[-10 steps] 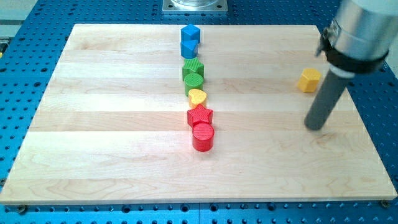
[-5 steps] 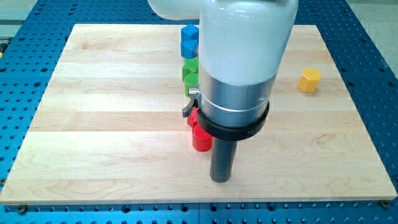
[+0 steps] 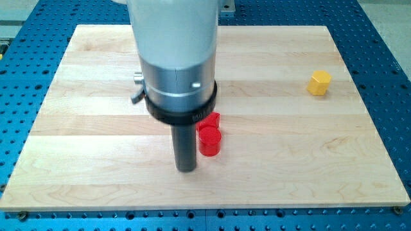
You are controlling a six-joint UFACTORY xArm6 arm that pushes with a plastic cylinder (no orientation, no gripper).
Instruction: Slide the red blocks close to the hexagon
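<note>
My tip (image 3: 186, 169) rests on the board just left of and slightly below the red cylinder (image 3: 209, 141), a small gap apart. Above the cylinder, a red star block (image 3: 212, 119) shows only partly; the arm covers most of it. The yellow hexagon (image 3: 319, 83) sits far off at the view's right, near the board's right edge. The arm's body hides the blue, green and yellow blocks that stood in a column above the red ones.
The wooden board (image 3: 96, 160) lies on a blue perforated table (image 3: 13, 96). The large white and grey arm housing (image 3: 173, 58) blocks the middle top of the view.
My tip swept from the board's right side, past the bottom of the red cylinder, to its left. The red blocks and the hexagon have not visibly moved.
</note>
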